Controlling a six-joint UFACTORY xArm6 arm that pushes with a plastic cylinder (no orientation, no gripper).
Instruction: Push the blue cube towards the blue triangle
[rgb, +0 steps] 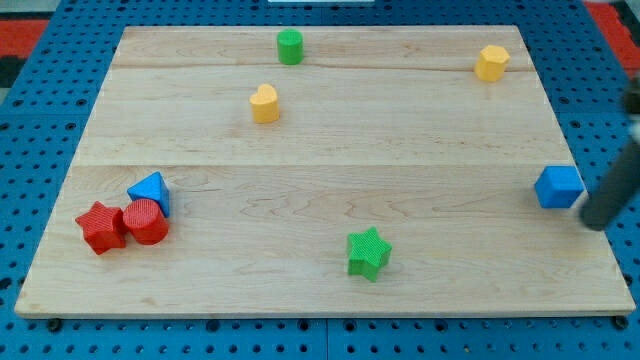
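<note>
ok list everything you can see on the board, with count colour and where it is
blue cube: 1, blue, right edge of the board
blue triangle: 1, blue, lower left, touching the red cylinder
red cylinder: 1, red, lower left, against the red star
red star: 1, red, lower left
green star: 1, green, bottom centre
green cylinder: 1, green, top centre
yellow heart-like block: 1, yellow, upper middle
yellow block: 1, yellow, top right, shape unclear
wooden board: 1, light wood, on blue pegboard
my tip: 1, dark rod, just right of the blue cube
</note>
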